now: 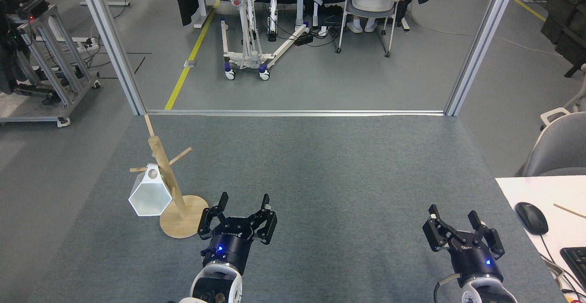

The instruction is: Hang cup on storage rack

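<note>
The cup (150,193) hangs on a low peg of the rack (170,181), mouth toward the camera. Both grippers are wide open and empty. The left gripper (242,203) is just beside the round base; a sideways bump could tip the rack. The right gripper (453,215) is well apart.

bare grey mat (329,175) right of storage rack (170,179), unobstructed

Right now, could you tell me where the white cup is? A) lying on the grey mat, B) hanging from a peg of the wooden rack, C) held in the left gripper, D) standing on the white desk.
B: the cup hangs by its handle from a peg of the storage rack, clear of the mat, while the left gripper is open and apart from it.
</note>
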